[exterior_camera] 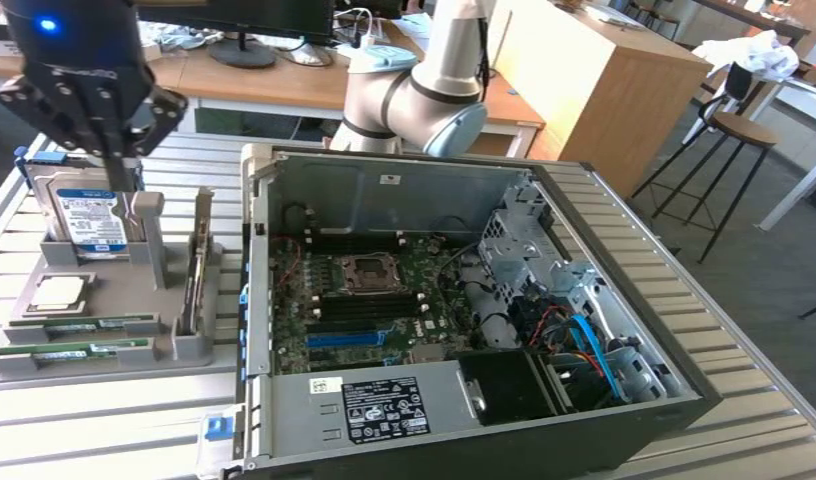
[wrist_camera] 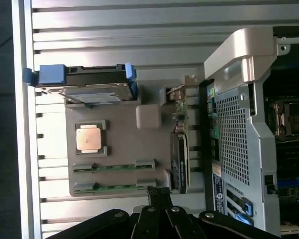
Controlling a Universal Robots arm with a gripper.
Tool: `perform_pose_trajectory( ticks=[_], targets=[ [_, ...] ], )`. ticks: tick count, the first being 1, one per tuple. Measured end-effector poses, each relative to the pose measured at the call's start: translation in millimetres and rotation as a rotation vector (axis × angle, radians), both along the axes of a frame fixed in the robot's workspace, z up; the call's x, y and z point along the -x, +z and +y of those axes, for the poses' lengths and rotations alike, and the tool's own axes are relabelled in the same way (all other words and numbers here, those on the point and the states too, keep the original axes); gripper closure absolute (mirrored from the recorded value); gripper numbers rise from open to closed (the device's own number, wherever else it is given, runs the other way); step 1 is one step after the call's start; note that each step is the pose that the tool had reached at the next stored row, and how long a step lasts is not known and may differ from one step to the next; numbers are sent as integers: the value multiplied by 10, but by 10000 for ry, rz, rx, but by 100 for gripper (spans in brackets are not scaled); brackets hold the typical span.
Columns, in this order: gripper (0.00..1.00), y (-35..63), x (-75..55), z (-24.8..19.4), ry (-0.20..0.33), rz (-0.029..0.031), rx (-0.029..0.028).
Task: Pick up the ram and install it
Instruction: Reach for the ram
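Overhead, the tool (exterior_camera: 123, 180) hangs pinched closed, holding nothing, above the grey holder (exterior_camera: 61, 372) where the ram (exterior_camera: 77, 347) lies

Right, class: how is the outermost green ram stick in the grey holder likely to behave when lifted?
The ram looks like a thin green board: probably stiff and light. It seems to sit edge-up in the grey holder, so it may bind if pulled askew. So slim an edge could slip from a loose pinch.

place: lab-office workspace | evidence: wooden desks (exterior_camera: 248, 85), monitor stand (exterior_camera: 241, 50), stool (exterior_camera: 744, 128), open PC tower (exterior_camera: 381, 190) on slotted aluminium bench (exterior_camera: 742, 340)
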State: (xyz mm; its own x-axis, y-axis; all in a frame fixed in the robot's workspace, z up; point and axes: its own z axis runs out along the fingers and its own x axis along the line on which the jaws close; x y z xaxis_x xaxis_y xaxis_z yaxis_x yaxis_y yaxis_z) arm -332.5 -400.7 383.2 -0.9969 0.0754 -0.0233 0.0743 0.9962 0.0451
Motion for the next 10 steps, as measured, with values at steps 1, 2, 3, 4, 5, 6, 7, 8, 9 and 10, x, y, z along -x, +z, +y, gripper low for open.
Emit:
perform_pose_trajectory(
  ticks=[1,2,3,4,5,6,7,8,9,10],
  targets=[
    [90,-1,34,0,-1,0,1],
    [90,-3,67,0,0,-1,0],
    [90,-5,100,0,0,-1,0],
    [90,-7,134,0,1,-1,0],
    [90,-7,165,0,1,1,0],
    [90,-9,195,0,2,0,1],
    [90,-11,225,0,1,0,0],
    [90,-13,255,0,0,0,0],
    [90,-14,284,0,0,-1,0],
    [90,-16,313,0,1,-1,0]
  ],
)
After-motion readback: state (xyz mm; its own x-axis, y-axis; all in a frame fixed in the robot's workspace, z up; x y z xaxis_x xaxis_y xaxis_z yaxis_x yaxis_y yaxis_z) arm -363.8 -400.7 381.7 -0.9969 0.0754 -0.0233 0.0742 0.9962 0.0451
